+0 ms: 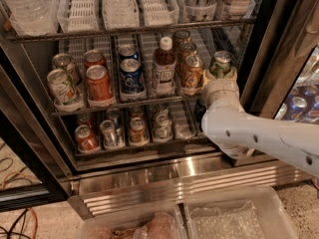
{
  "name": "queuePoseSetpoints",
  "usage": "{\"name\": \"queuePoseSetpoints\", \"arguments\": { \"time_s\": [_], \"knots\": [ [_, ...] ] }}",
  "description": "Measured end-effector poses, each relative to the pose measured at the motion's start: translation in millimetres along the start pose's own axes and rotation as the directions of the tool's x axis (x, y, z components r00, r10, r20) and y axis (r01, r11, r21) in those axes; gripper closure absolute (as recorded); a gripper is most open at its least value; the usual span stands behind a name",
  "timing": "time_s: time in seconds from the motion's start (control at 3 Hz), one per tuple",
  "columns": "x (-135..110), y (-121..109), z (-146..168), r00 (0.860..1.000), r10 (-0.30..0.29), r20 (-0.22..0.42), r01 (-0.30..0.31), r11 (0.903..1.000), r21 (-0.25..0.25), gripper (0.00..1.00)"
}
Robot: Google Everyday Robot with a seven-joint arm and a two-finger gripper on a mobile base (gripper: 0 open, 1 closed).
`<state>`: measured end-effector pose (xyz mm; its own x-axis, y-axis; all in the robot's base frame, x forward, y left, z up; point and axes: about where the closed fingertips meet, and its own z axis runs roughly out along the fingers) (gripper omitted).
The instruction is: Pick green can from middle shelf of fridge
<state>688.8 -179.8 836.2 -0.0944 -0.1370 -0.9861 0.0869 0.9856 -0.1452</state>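
The fridge [164, 176] stands open in front of me. Its middle shelf [124, 102] holds rows of mixed cans and one white-capped bottle [163, 68]. The green can [221, 63], olive with a silver top, stands upright at the right end of that shelf. My gripper [220, 78] is at the can, right in front of its lower part, with the white wrist [219, 94] covering the can's base. The white arm [264, 138] comes in from the lower right.
Brown-gold cans [192, 72] stand just left of the green can. A blue can [131, 76], red cans [98, 81] and a whitish patterned can [62, 87] fill the left lanes. The lower shelf [134, 133] holds cans only. The dark door frame [269, 49] is close on the right. Clear bins [234, 215] lie on the floor.
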Motion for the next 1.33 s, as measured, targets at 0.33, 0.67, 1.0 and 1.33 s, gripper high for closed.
{"name": "queuePoseSetpoints", "arguments": {
  "time_s": [0.33,0.67,1.0,1.33],
  "knots": [
    [0.8,0.2,0.3,1.0,0.001,-0.001,-0.001,1.0,0.0,1.0],
    [1.0,0.4,0.5,1.0,0.001,-0.002,-0.001,1.0,-0.001,1.0],
    [-12.7,0.2,-4.7,1.0,0.003,0.023,-0.002,0.9999,-0.013,1.0],
    [-38.2,-1.0,-17.4,0.997,0.005,0.077,-0.003,0.9995,-0.033,1.0]
  ]
}}
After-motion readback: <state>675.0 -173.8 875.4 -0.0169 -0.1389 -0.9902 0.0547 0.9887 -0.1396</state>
